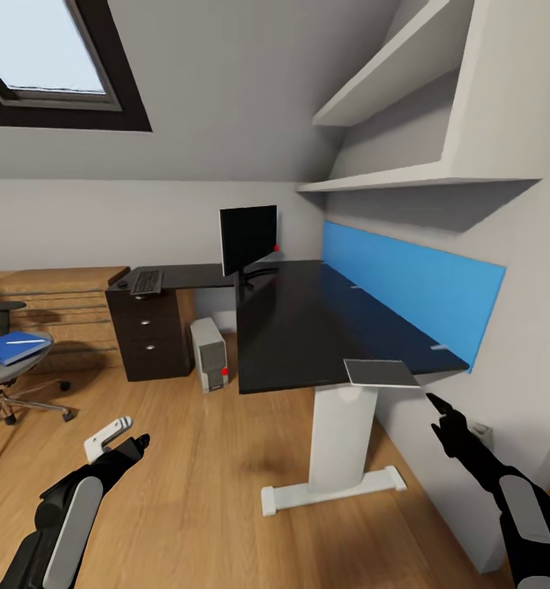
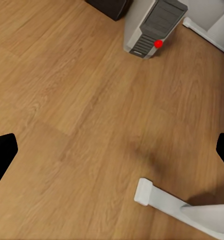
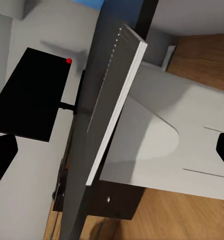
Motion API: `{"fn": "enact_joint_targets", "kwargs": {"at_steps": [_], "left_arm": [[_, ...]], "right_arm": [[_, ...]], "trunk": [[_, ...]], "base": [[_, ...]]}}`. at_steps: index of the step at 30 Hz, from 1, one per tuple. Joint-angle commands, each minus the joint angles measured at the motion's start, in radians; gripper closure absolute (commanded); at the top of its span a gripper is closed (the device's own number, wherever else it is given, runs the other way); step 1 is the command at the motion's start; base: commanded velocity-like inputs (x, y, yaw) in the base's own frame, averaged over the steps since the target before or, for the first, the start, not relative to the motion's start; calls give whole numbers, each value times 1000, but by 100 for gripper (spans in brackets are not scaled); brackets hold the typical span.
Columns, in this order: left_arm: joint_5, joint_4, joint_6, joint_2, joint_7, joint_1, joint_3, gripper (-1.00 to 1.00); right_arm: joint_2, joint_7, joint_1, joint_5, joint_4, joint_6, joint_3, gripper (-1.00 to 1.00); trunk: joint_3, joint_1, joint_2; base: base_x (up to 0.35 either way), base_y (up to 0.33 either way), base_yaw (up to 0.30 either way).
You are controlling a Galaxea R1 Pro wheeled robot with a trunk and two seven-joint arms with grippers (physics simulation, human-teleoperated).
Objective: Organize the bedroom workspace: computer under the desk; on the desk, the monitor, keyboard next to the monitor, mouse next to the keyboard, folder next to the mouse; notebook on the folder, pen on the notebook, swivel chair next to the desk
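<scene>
Sitting far left on the swivel chair (image 1: 1, 380), the folder (image 1: 11, 347) lies left of the left gripper (image 1: 115, 438), the nearer arm; jaws open, empty. Right gripper (image 1: 447, 417) near desk (image 1: 308, 327), jaws apart, empty.

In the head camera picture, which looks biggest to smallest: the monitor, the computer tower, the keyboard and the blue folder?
1. monitor
2. computer
3. folder
4. keyboard
Distance differs, so this is apparent size only.
</scene>
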Motion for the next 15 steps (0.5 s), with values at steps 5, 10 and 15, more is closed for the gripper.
{"fn": "enact_joint_targets", "kwargs": {"at_steps": [5, 10, 15], "left_arm": [[10, -1, 3, 0, 8, -1, 0, -100], [11, -2, 5, 0, 7, -1, 0, -100], [11, -2, 5, 0, 6, -1, 0, -100]], "right_arm": [[2, 2, -1, -3, 2, 7, -2, -100], [2, 2, -1, -5, 18, 7, -2, -100], [0, 2, -1, -6, 34, 4, -3, -100]], "trunk": [[-1, 0, 0], [-1, 0, 0], [-1, 0, 0]], "base": [[77, 0, 0], [144, 0, 0], [31, 0, 0]]}}
